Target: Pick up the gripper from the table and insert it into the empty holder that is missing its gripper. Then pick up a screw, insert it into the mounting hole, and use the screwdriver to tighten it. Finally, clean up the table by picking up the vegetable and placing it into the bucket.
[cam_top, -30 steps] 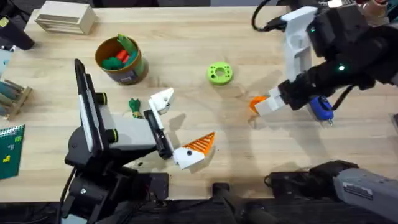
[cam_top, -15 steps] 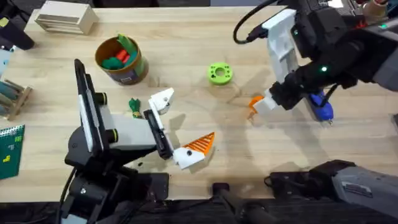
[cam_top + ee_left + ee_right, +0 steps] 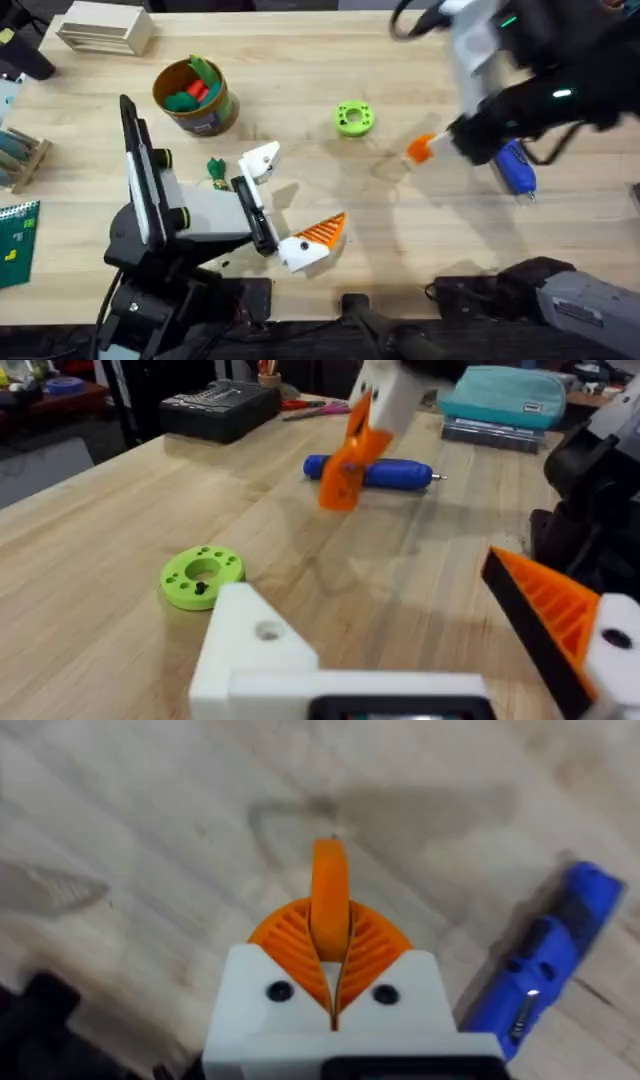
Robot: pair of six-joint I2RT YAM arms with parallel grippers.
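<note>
Plastic parts on a wooden table

The table is pale matt wood; the gripper is ridged orange plastic, the screwdriver smooth blue plastic.

The right gripper, clamped on the gripper, has lifted it off the table

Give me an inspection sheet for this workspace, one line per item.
Surface: wooden table, bare around the ring.
Job's things: orange gripper tip clamped in the right gripper, off the table; empty holder white, no tip; lime-green ring flat; blue screwdriver lying flat; green vegetable beside the holder; bucket holds toys.
Clutter: pale box at far left.
Grippers: left gripper open, one finger bare.
Cables: black cable on right arm.
Surroundings: cases and boxes beyond the table edge.
</note>
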